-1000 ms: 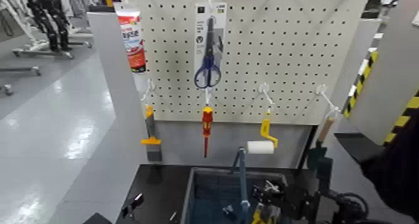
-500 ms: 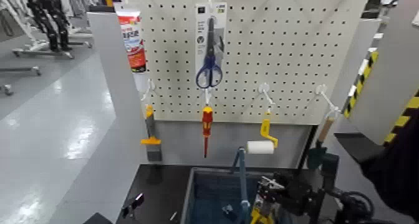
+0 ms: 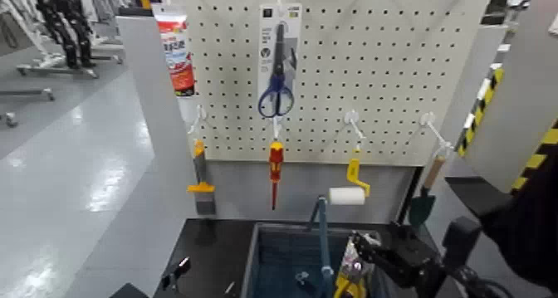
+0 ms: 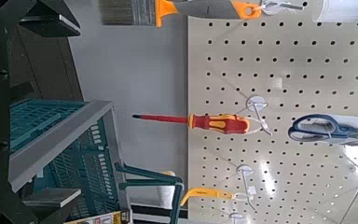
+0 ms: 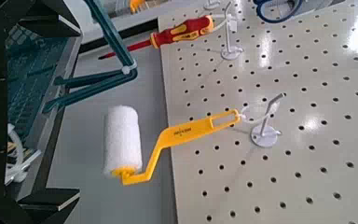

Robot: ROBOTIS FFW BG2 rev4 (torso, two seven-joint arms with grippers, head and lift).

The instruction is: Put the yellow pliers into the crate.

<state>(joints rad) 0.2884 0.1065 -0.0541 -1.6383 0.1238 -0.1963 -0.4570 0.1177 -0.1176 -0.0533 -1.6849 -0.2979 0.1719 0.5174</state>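
1. Low at the edge of the head view, the right gripper (image 3: pixel 375 253) hangs above the crate's (image 3: pixel 264 232) right half. Its jaws stand wide open.
2. Just under and to the left of those jaws, the yellow pliers (image 3: pixel 345 286) show as two yellow handles below a pale patch of their retail card. They are inside the crate's outline. They no longer hang from the gripper but already rest in the crate.
3. We judge the pliers to be stiff and fairly heavy for their size, while the card is thin, slick and easily bent. A hold across both handles near the pivot should carry them level, whereas a pinch on the card alone could let the tool swing or tear free.
4. Farther out, beyond the crate's far wall, a yellow-handled paint roller (image 3: pixel 346 195), a red-and-yellow screwdriver (image 3: pixel 275 164) and carded blue scissors (image 3: pixel 276 94) hang on the white pegboard (image 3: pixel 382 85).
5. Well to the left, the left gripper (image 3: pixel 176 271) waits low beside the crate. Its jaws are wide open too.
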